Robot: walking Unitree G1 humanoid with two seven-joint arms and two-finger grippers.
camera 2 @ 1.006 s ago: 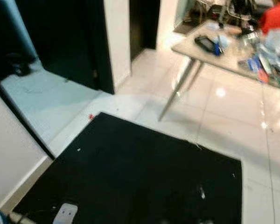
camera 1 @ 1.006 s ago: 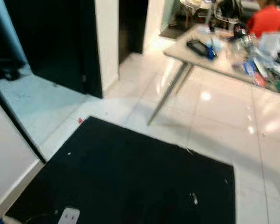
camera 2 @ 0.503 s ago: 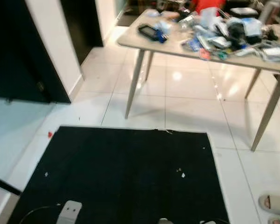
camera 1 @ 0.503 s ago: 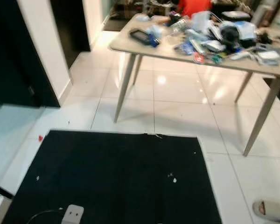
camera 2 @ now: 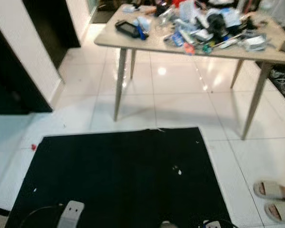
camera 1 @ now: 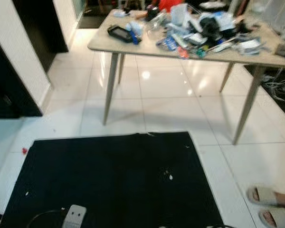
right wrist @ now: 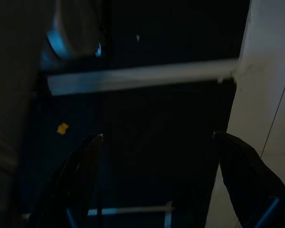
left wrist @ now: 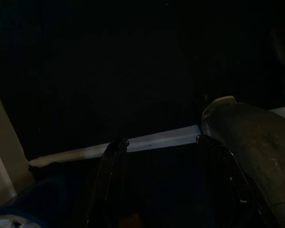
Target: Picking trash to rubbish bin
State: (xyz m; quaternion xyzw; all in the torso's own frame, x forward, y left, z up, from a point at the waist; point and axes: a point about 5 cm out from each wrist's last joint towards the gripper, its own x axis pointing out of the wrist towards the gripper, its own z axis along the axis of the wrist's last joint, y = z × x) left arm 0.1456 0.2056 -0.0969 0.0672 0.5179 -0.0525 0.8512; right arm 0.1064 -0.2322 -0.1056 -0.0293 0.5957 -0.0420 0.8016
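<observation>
Small white scraps (camera 1: 168, 175) lie on a black mat (camera 1: 109, 180) spread over the white tile floor. A tiny red scrap (camera 1: 24, 150) rests on the tiles by the mat's far left corner. In the dark left wrist view, my left gripper (left wrist: 161, 141) hangs open over dark ground with nothing between its fingers. My right gripper (right wrist: 157, 136) is also open and empty, above the mat's edge. A small yellow bit (right wrist: 62, 128) lies on the dark surface below it.
A beige table (camera 1: 133, 50) on slanted legs stands beyond the mat, piled with several loose items. A white block (camera 1: 75, 216) with a cable, part of my left arm, shows above the mat's near left. A person's feet in pale slippers (camera 1: 270, 204) stand at the right. A dark doorway (camera 1: 9, 90) is left.
The camera has swung right: the doorway slid out to the left, the table came toward the middle, and the slippered feet show more fully.
</observation>
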